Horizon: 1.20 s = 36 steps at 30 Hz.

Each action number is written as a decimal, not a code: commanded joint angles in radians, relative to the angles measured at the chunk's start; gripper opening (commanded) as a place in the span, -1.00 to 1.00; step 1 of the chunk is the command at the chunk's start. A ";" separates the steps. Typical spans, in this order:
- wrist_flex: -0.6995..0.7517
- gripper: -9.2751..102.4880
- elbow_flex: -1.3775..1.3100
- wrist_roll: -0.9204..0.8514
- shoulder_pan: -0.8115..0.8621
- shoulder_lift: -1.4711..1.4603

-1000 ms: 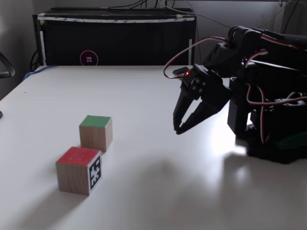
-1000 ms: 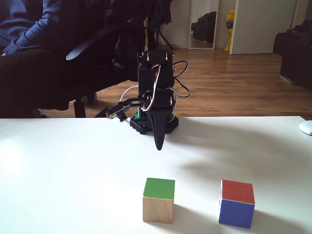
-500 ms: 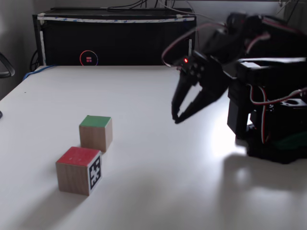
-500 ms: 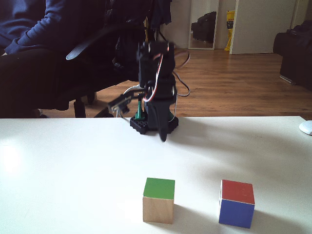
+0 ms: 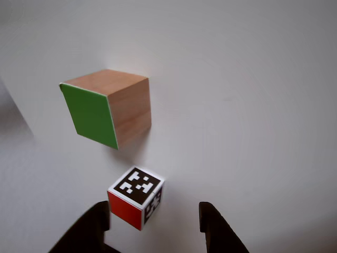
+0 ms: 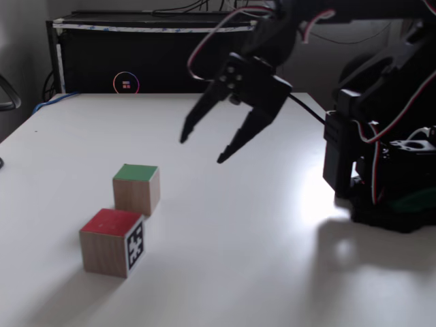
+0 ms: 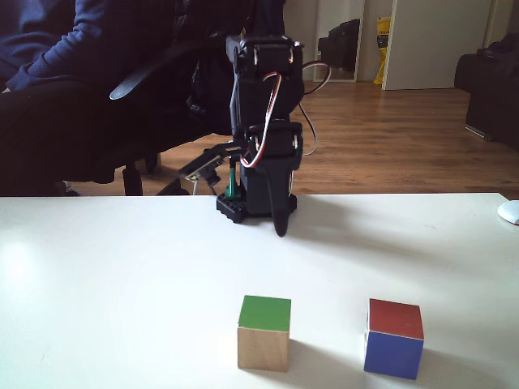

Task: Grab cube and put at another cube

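Note:
The cube (image 6: 136, 189) is light-brown wood with a green top and rests on the white table; it also shows in the other fixed view (image 7: 264, 332) and in the other view (image 5: 105, 113). Another cube (image 6: 111, 242), with a red top and black-and-white marker faces, stands just in front of it, a small gap between them (image 7: 394, 338) (image 5: 136, 197). My gripper (image 6: 201, 150) hangs open in the air, right of and above both cubes, holding nothing. In the other view its fingers (image 5: 97, 226) are still well short of the marker cube.
The arm's base (image 6: 388, 197) stands at the table's right side. A black box (image 6: 163, 58) with a glowing ring lines the back edge. A seated person (image 7: 49, 81) is behind the table, and a white object (image 7: 509, 212) lies at its right edge.
The gripper went from nearly shut to about half open. The arm rose and reached out from its base toward the cubes. Neither cube moved.

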 commanded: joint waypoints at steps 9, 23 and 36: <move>0.003 -0.26 -0.293 0.032 0.011 -0.261; 0.089 -0.21 -0.534 0.095 0.021 -0.442; 0.155 -0.08 -0.693 0.057 0.038 -0.661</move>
